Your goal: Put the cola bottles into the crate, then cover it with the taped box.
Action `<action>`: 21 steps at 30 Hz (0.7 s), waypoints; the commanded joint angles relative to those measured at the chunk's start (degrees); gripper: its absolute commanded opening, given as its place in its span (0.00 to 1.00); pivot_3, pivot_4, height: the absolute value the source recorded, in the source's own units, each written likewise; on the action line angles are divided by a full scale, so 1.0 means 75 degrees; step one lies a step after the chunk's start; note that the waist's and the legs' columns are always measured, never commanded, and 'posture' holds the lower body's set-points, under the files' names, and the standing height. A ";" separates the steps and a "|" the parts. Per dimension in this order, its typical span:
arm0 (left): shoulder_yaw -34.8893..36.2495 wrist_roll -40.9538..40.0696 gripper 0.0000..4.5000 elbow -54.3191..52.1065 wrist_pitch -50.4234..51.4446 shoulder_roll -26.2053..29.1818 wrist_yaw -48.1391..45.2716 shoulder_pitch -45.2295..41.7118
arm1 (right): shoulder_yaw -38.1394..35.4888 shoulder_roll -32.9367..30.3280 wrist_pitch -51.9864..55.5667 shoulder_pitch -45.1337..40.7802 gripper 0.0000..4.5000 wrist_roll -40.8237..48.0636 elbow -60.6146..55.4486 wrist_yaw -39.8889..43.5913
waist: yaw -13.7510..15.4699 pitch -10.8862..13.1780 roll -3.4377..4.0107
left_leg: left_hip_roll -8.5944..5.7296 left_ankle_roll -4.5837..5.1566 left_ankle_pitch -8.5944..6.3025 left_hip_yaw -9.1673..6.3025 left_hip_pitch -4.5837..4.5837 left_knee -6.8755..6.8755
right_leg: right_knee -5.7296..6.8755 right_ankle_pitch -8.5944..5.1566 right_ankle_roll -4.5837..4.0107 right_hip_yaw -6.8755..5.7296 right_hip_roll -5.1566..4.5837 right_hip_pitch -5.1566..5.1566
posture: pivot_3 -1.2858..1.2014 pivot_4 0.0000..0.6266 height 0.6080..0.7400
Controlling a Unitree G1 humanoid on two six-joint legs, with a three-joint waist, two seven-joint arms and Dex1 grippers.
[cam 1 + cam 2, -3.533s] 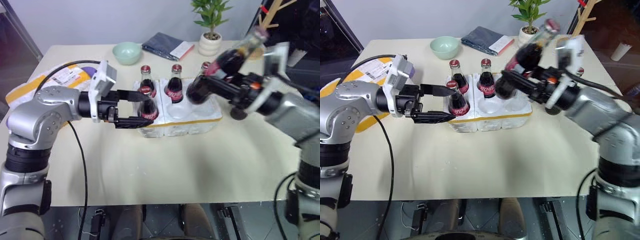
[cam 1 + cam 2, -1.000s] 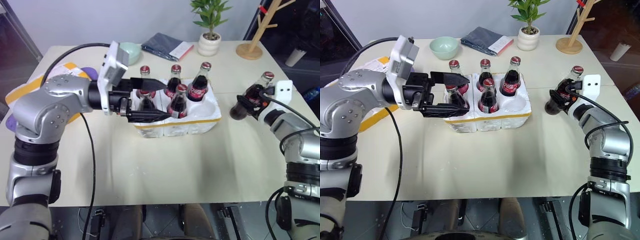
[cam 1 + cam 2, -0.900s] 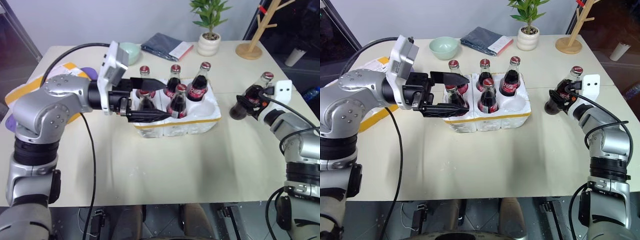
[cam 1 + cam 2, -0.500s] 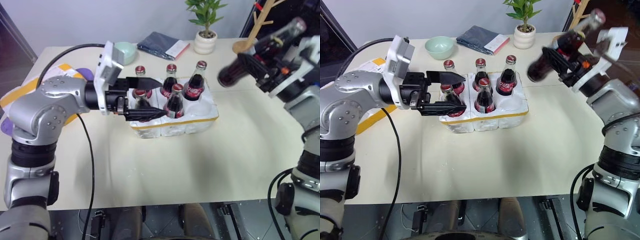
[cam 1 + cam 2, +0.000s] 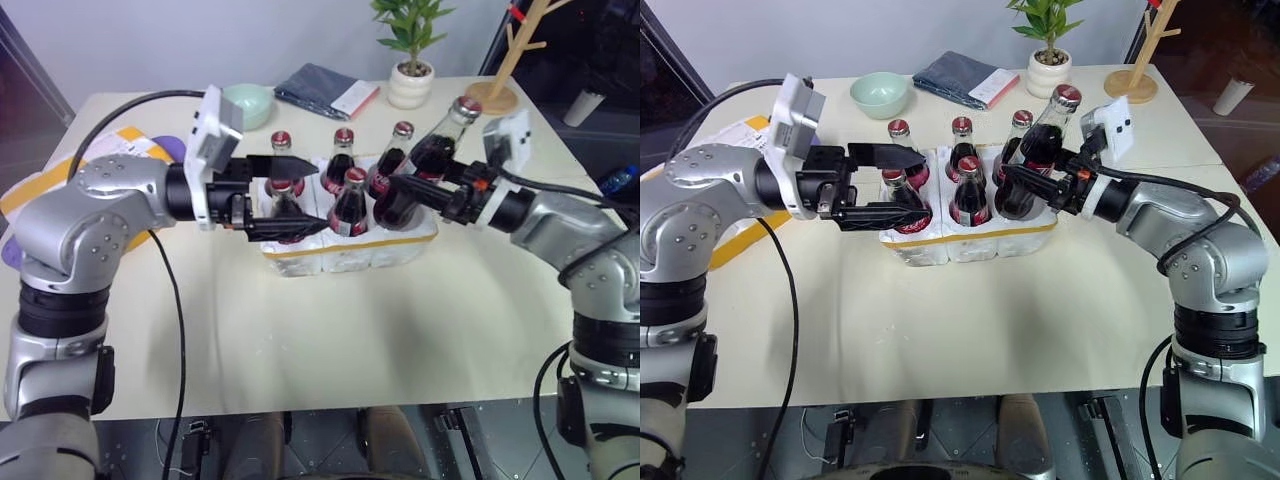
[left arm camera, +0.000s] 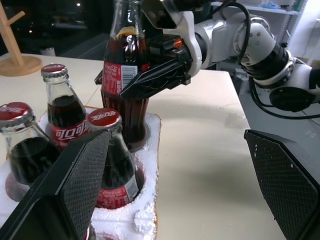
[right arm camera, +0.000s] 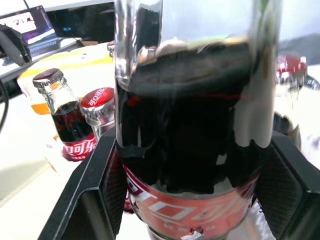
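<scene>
Left-eye view showed the right gripper [image 5: 415, 190] clamped on a cola bottle [image 5: 418, 170], tilted over the crate [image 5: 350, 245] at its front right pocket. Five other cola bottles [image 5: 349, 200] stood in the pockets. The left gripper [image 5: 295, 195] had its fingers spread wide above the front left bottle. The taped box [image 5: 75, 170] lay behind the left arm.

Even bright overhead light; soft shadows on table [image 5: 330, 320]; head views sharp; right wrist close-up slightly soft.
</scene>
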 commanded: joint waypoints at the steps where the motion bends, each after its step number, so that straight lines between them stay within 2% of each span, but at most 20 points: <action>1: 0.0316 -0.0039 1.00 -0.0269 -0.0128 0.0093 0.0077 0.0022 | 0.0512 -0.0102 -0.0544 0.0070 0.61 -0.0660 0.0116 0.0417 | -0.0005 0.0000 0.0000 | 0.0000 0.0000 0.0000 0.0000 0.0001 0.0001 | 0.0000 0.0000 0.0000 0.0000 0.0000 0.0001 | 0.52 0.24 1.00; 6: 0.0285 0.0036 1.00 -0.0317 -0.0180 0.0147 0.0079 0.0105 | 0.1414 -0.0044 -0.1039 0.0218 0.61 -0.1628 0.0663 0.0905 | -0.0031 0.0000 0.0000 | 0.0001 0.0000 0.0000 0.0000 0.0001 -0.0001 | 0.0001 0.0000 0.0000 0.0000 0.0001 0.0000 | 0.52 0.24 1.00; 9: 0.0270 0.0076 1.00 -0.0313 -0.0211 0.0191 0.0076 0.0128 | 0.1631 0.0131 -0.1154 0.0118 0.61 -0.1976 0.1228 0.1021 | -0.0031 -0.0002 -0.0002 | 0.0002 0.0000 0.0000 0.0001 0.0003 -0.0003 | 0.0003 0.0000 -0.0001 0.0001 0.0003 -0.0002 | 0.52 0.24 1.00; 12: 0.0293 0.0131 1.00 -0.0361 -0.0224 0.0285 0.0068 0.0205 | 0.1559 0.0225 -0.1105 -0.0005 0.95 -0.2137 0.1570 0.1034 | -0.0045 -0.0012 -0.0020 | 0.0006 0.0000 0.0000 0.0001 0.0020 0.0000 | 0.0002 0.0001 -0.0001 0.0002 0.0007 0.0015 | 0.52 0.24 1.00; 13: 0.0314 0.0153 1.00 -0.0384 -0.0238 0.0341 0.0053 0.0257 | 0.1510 0.0234 -0.1073 -0.0028 0.99 -0.2142 0.1568 0.1055 | -0.0046 -0.0013 -0.0021 | 0.0006 0.0000 0.0000 0.0002 0.0029 0.0001 | 0.0001 0.0001 -0.0002 0.0002 0.0007 0.0024 | 0.52 0.24 1.00; 16: 0.0517 0.0227 1.00 -0.0480 -0.0268 0.0642 0.0090 0.0565 | 0.1106 0.0085 -0.0821 -0.0025 0.99 -0.1852 0.1051 0.1150 | -0.0030 -0.0013 -0.0021 | 0.0009 -0.0001 0.0000 0.0002 0.0047 0.0002 | 0.0002 0.0004 -0.0007 0.0003 0.0011 0.0040 | 0.52 0.24 1.00; 21: 0.1293 0.0427 1.00 -0.0601 -0.0299 0.1091 0.0711 0.1268 | -0.0319 -0.0531 0.0421 -0.0292 0.99 -0.0269 -0.0202 0.1400 | 0.0010 -0.0008 -0.0015 | 0.0010 -0.0002 0.0001 -0.0001 0.0019 0.0000 | 0.0005 0.0004 -0.0008 0.0004 0.0012 0.0014 | 0.52 0.24 1.00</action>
